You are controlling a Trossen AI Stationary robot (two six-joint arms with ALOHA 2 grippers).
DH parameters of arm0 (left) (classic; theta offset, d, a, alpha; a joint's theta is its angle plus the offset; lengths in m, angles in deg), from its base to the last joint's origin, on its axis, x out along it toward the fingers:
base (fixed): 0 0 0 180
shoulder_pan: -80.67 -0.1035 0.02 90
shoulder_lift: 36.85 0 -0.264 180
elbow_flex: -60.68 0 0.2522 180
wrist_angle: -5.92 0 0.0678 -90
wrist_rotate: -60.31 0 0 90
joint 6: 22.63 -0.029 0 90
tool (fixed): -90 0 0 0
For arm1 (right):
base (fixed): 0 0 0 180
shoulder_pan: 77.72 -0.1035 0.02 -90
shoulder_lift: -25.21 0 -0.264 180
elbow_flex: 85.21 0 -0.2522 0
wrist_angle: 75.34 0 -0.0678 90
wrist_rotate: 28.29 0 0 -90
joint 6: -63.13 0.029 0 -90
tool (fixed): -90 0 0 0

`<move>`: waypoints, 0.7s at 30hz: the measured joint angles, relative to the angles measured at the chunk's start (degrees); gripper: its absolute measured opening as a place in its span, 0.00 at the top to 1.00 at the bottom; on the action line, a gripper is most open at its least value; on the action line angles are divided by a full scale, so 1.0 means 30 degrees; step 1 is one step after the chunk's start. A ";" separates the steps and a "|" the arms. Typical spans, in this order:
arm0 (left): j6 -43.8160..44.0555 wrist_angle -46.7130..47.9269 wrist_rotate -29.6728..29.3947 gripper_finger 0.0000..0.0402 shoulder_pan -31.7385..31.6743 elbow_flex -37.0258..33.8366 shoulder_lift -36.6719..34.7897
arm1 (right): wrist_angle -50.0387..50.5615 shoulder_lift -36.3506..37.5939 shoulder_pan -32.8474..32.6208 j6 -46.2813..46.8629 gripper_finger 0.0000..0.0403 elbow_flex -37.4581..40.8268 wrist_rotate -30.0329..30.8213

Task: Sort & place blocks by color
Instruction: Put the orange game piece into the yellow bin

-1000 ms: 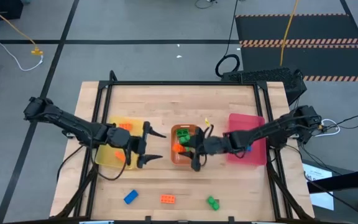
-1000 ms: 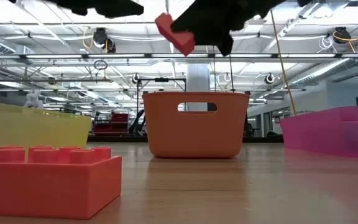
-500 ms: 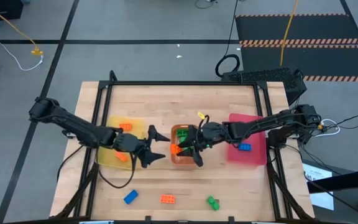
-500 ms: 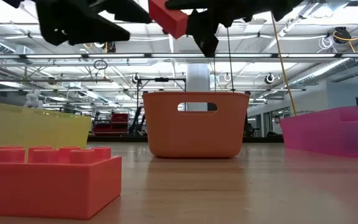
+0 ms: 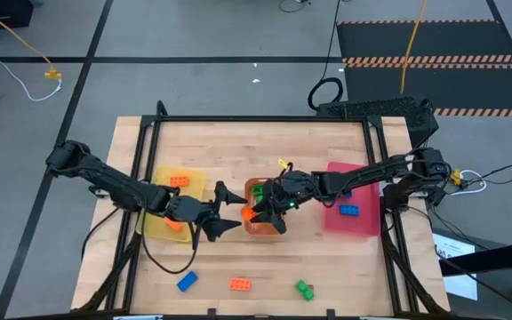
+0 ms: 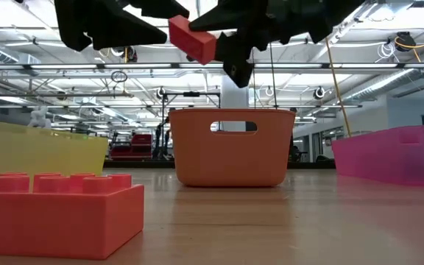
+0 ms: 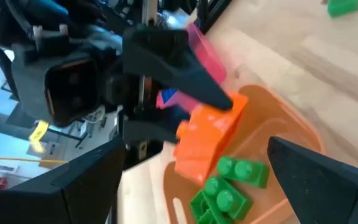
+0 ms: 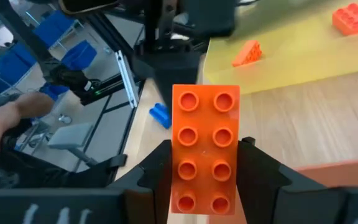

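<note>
Leftward since a second ago, my right gripper [image 8: 205, 180] has carried its orange brick [image 8: 205, 148] to the orange tray's [image 5: 249, 226] nine o'clock rim, clamped at the brick's lower end. My left gripper [image 5: 229, 210], fingers spread wide and empty, faces it at nine o'clock. Of the wrist views, only the left shows green bricks [image 7: 227, 186] inside the tray.

The high view looks down at a slant on the whole table [image 5: 256, 142] from well above. The low view sits at tabletop height, facing level across toward the orange tray [image 6: 232, 147]. Each wrist view looks close past its own fingers; both share that tray and the orange block [image 8: 206, 149].
</note>
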 joint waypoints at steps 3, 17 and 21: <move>0.0314 -0.0101 0.0326 0.03 0.0104 0.0007 0.0123 | -0.0851 -0.0477 0.0172 0.0048 0.70 0.0007 -0.0316; 0.0808 -0.0230 0.0507 0.26 -0.0020 0.0007 0.0867 | -0.1821 -0.0914 0.0247 -0.0309 0.70 0.0000 -0.0973; 0.0988 -0.0485 0.0495 0.43 -0.0097 0.0015 0.0852 | -0.1799 -0.0914 0.0192 -0.0641 0.70 0.0000 -0.0470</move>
